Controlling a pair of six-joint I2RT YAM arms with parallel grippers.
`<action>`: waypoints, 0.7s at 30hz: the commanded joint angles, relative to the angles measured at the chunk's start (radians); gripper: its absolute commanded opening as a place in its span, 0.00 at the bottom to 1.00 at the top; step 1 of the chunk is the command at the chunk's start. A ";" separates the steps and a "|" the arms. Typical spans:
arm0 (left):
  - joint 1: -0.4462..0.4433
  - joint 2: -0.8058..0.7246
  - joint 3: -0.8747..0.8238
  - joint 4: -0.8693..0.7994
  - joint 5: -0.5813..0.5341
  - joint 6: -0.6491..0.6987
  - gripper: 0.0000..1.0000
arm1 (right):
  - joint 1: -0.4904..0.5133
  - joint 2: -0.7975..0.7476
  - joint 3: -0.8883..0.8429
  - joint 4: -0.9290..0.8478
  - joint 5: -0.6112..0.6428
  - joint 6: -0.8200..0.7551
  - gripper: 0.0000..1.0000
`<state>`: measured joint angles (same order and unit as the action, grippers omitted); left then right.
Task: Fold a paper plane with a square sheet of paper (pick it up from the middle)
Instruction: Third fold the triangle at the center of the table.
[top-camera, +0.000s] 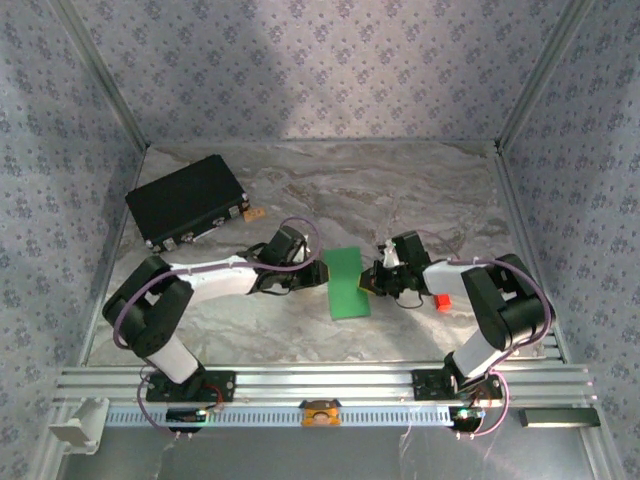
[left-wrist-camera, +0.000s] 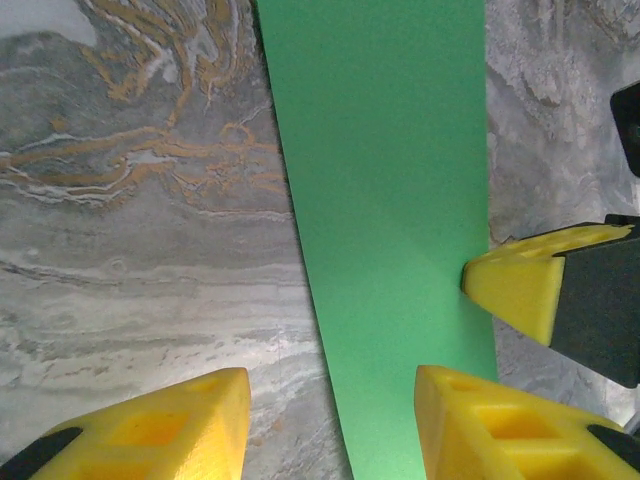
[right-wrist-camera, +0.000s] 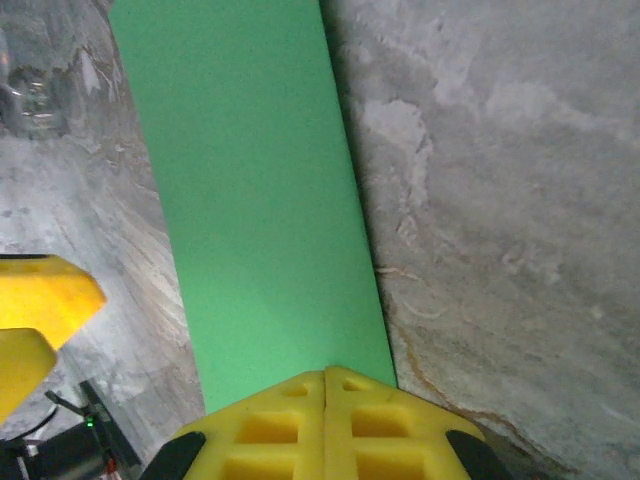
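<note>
Seen from above, the paper (top-camera: 347, 284) lies flat near the middle of the marbled desk (top-camera: 400, 190), showing as a long narrow green rectangle between the two arms. The left hand (top-camera: 312, 270) is just beside its left edge and the right hand (top-camera: 368, 285) is at its right edge. A red block (top-camera: 440, 301) sits on the desk to the right of the right hand. A black case (top-camera: 187, 203) lies well apart at the far left.

In the left wrist view, the paper (left-wrist-camera: 390, 200) runs as a green strip from the top of the picture to the bottom. The left hand (left-wrist-camera: 332, 395) is spread. One yellow finger (left-wrist-camera: 170, 430) hangs over bare desk (left-wrist-camera: 130, 250) to the left of the strip, and the other is over the strip's right part. Nothing is pinched between them. A yellow finger (left-wrist-camera: 515, 285) of the right hand reaches in from the right, its tip just over the paper's right edge.

In the right wrist view, the right hand (right-wrist-camera: 326, 385) has its fingers pressed together at the right edge of the paper (right-wrist-camera: 260, 200). I cannot tell whether the edge is caught between them. The strip stretches away from the fingertips over the desk (right-wrist-camera: 500, 200). The left hand's yellow fingers (right-wrist-camera: 45, 295) show at the left, beside the paper.
</note>
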<state>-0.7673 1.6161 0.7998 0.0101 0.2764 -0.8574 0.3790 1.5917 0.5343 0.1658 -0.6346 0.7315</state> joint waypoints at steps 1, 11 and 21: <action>0.006 0.035 0.034 0.049 0.069 -0.026 0.45 | -0.006 0.049 -0.055 0.033 0.006 0.052 0.04; 0.008 0.121 0.057 0.088 0.132 -0.061 0.35 | -0.013 0.042 -0.059 0.017 0.021 0.055 0.04; 0.008 0.172 0.068 0.106 0.167 -0.078 0.32 | -0.014 0.043 -0.063 0.012 0.029 0.052 0.04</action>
<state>-0.7597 1.7603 0.8406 0.0803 0.4057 -0.9260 0.3683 1.6028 0.5056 0.2447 -0.6655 0.7788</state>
